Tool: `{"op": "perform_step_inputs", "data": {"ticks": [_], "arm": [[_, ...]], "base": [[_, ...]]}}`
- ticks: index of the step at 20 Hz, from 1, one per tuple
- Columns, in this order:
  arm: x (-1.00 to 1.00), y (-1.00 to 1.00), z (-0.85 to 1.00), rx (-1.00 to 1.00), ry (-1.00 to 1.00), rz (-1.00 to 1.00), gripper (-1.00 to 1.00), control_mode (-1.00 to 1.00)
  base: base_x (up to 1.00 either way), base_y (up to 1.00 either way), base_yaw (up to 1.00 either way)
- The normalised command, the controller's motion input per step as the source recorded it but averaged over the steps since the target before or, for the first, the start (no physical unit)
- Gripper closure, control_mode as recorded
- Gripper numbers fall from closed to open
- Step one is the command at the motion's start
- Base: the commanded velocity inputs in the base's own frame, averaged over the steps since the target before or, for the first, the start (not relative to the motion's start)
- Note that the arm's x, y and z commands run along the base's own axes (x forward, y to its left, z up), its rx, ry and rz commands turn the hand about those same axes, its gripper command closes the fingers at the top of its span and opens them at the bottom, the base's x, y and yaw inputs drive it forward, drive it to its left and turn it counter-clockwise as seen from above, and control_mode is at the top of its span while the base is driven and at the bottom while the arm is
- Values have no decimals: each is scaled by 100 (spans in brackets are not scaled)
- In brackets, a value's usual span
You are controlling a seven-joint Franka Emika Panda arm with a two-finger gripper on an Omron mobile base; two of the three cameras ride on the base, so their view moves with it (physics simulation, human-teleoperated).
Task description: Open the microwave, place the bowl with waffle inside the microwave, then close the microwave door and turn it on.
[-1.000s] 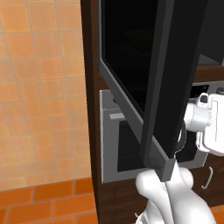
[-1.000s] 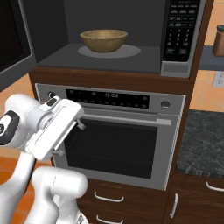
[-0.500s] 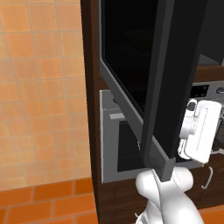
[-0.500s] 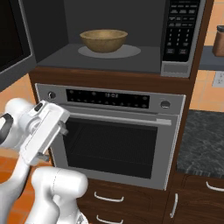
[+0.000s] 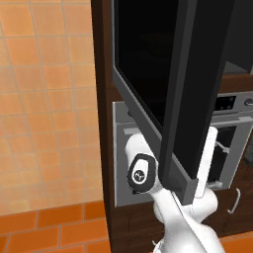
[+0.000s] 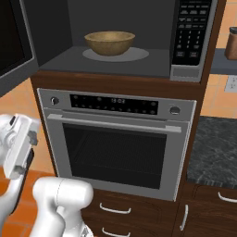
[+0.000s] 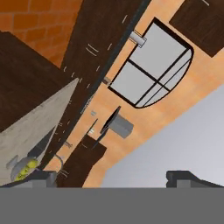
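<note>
The rendered scene is lit evenly and fairly brightly, with no glare and no harsh shadows. Soft shade is seen inside the microwave (image 6: 120,32) cavity, and the microwave door (image 5: 148,64) glass is rendered almost pure black. Edges are slightly soft and pixelated, with no lens distortion.

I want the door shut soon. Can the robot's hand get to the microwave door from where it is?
Probably yes. The microwave door hangs wide open, and the open, empty hand sits low beside the oven with nothing between them.
</note>
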Motion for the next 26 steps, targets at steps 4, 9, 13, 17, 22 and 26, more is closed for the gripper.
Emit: {"op": "perform_step_inputs", "data": {"ticks": [4,9,13,17,22,26], "arm": [[-13,79,-24,-23,4,3,-100,-100],[-2,79,0,-15,15,7,-100,-100],[1,78,0,-11,24,13,-100,-100],[18,80,-30,-5,21,18,-100,-100],[30,70,-30,-1,23,15,-100,-100],[41,71,3,0,29,13,-100,-100]], "base": [[0,0,0],[0,0,0],[0,0,0],[0,0,0],[0,0,0],[0,0,0]]}}
